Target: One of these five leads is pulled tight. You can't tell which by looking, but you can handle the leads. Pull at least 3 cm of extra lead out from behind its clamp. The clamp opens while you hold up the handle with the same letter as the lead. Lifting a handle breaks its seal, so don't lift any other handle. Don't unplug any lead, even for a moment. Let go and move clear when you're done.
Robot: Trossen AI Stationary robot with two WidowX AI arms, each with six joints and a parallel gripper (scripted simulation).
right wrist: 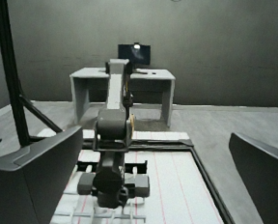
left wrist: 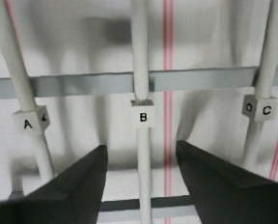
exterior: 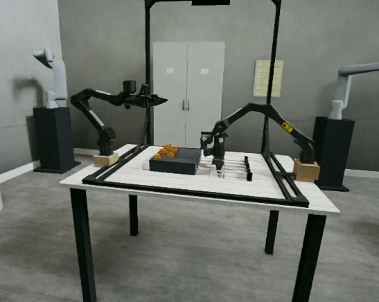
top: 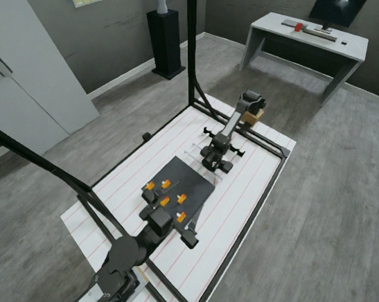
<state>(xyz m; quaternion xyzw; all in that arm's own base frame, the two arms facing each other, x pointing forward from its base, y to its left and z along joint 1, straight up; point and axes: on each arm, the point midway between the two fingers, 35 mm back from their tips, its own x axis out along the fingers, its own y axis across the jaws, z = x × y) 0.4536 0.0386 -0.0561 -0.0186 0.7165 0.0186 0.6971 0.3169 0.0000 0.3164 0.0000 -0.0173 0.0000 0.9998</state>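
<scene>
In the left wrist view, pale leads run past grey cross bars. Lead A (left wrist: 42,156) is at the left, lead B (left wrist: 144,164) in the middle and lead C (left wrist: 252,145) at the right, each with a lettered tag. My left gripper (left wrist: 141,149) (exterior: 219,169) is partly open and points down. Its fingers stand on either side of lead B, below the B tag, not closed on it. My right gripper (top: 190,194) (exterior: 165,100) is wide open and empty, high above the dark box (top: 176,166) (exterior: 172,166). Several orange handles (top: 181,198) (exterior: 157,156) sit on the box; their letters are not readable.
A black rack (top: 241,152) (exterior: 249,176) stands at the leads' end away from the box. A black frame (top: 238,237) (exterior: 195,194) borders the table, with tall uprights. The left arm hides part of the leads in the top and exterior views.
</scene>
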